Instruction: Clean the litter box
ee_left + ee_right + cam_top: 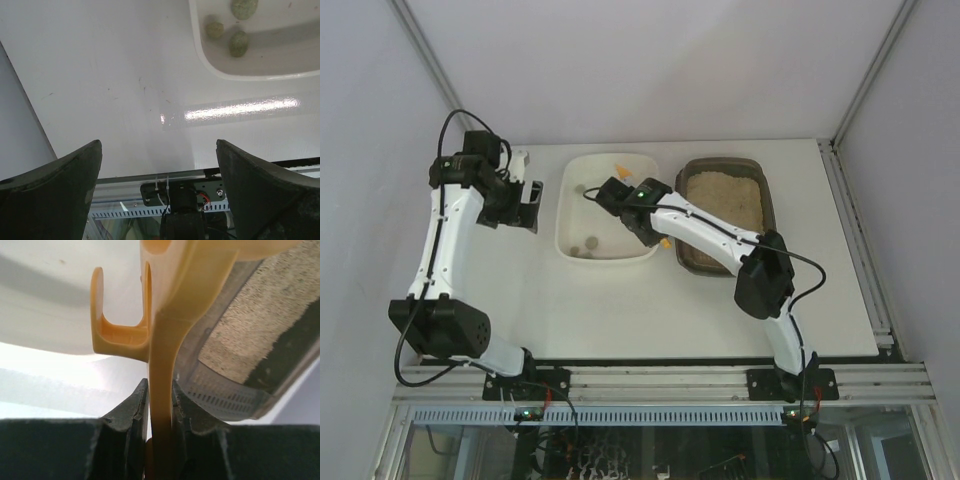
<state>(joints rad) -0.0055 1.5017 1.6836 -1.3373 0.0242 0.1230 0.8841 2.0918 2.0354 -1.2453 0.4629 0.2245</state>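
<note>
The litter box [769,205] is a dark brown tray with beige litter, standing right of centre; its near corner [235,395] fills the right side of the right wrist view. My right gripper [161,390] is shut on the flat handle of the yellow scoop [170,325], which rises between the white tub and the litter box. From above, the right gripper [650,232] hangs over that gap, and only small parts of the scoop [665,242] show past the arm. My left gripper [527,205] stands open and holds nothing, left of the tub.
The white tub [562,215] sits left of the litter box with greenish-grey lumps [238,43] inside; its corner [210,65] shows in the left wrist view. My left gripper [159,150] hovers over bare white table. Walls enclose the back and sides.
</note>
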